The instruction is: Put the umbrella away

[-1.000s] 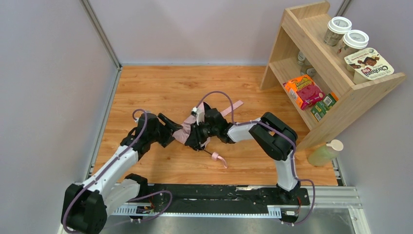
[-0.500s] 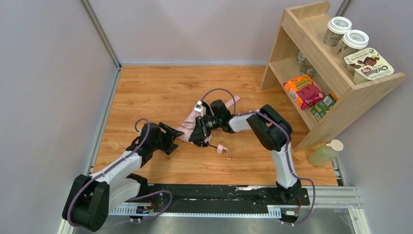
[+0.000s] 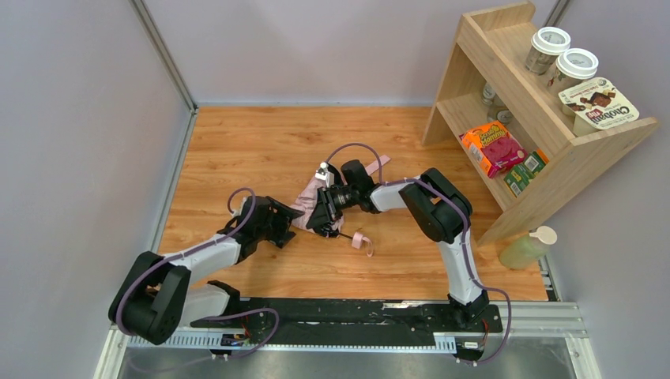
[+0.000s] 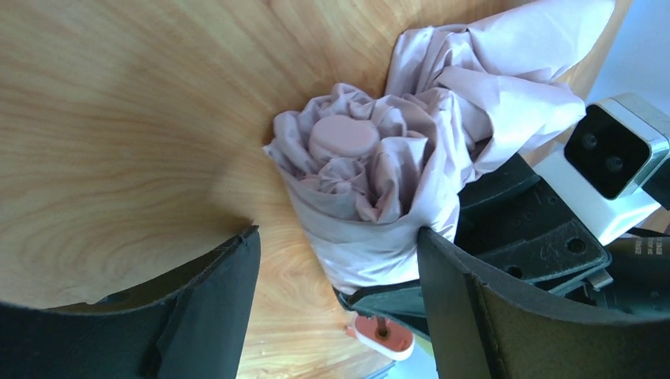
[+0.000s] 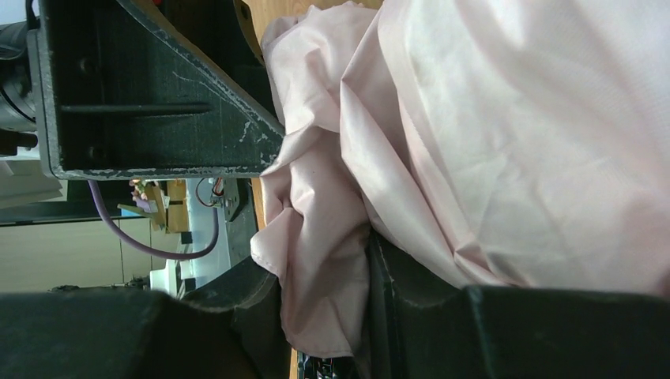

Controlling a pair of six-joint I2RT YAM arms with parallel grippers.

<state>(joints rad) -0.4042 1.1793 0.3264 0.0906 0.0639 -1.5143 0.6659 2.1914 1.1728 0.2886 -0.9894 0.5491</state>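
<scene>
The pale pink umbrella (image 3: 303, 205) lies bundled at the middle of the wooden floor, its pink strap (image 3: 362, 242) trailing to the right. My right gripper (image 3: 324, 215) is shut on the umbrella, and its wrist view shows pink fabric (image 5: 474, 142) pinched between the dark fingers (image 5: 411, 296). My left gripper (image 3: 283, 223) stands open just left of the bundle. In the left wrist view the umbrella's gathered end (image 4: 355, 158) faces the camera, and its lower edge sits between the spread fingers (image 4: 205, 316). The right finger touches the cloth. The handle is in view.
A slanted wooden shelf (image 3: 545, 150) at the right holds an orange box (image 3: 493, 147), green cartons, lidded cups and a yoghurt tub. A pale green bottle (image 3: 525, 248) stands by its foot. Grey walls close the left and back. The black base rail (image 3: 340, 316) runs along the near edge.
My left gripper has come down toward the table. The right gripper shifted back with the umbrella a second ago and has held still since. The strap swung right.
</scene>
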